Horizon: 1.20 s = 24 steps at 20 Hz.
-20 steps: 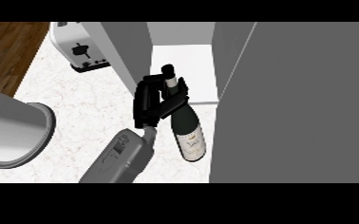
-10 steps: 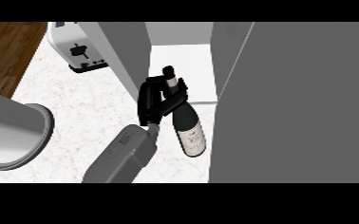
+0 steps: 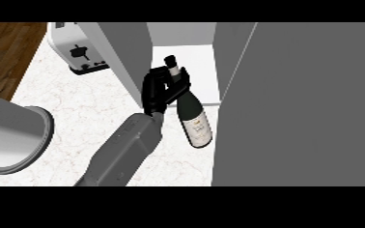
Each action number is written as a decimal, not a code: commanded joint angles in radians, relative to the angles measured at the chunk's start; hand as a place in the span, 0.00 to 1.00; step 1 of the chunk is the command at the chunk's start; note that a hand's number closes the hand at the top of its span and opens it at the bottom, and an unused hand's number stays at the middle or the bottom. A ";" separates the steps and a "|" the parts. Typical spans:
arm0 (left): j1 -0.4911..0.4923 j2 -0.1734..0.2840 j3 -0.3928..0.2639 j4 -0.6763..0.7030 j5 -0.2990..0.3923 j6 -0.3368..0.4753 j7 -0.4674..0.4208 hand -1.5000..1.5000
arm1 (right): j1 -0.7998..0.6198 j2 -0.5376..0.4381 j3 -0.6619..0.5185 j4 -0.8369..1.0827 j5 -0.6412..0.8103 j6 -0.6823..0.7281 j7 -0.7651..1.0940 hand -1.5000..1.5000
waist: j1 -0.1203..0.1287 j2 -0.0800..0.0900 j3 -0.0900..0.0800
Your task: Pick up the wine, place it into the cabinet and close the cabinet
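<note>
At cabinet (image 3: 182, 43) opening: left hand (image 3: 158, 91) curled round wine bottle (image 3: 190, 113) neck, bottle tilted.

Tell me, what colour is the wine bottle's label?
The label on the dark bottle is white or cream, with small dark print. It shows in the head view.

Single head view, no second view, so no overlap. Looks steeply down at the white marbled counter (image 3: 64, 106) from above. Close range: open grey cabinet (image 3: 285, 101) fills the right half, toaster (image 3: 80, 53) at top left, one forearm (image 3: 121, 154) enters from the lower edge.
</note>
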 commanded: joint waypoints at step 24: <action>-0.461 0.049 0.124 0.530 -0.030 0.100 -0.006 1.00 | 0.021 0.038 -0.023 -0.094 -0.105 0.043 0.022 0.00 | -0.004 0.005 0.001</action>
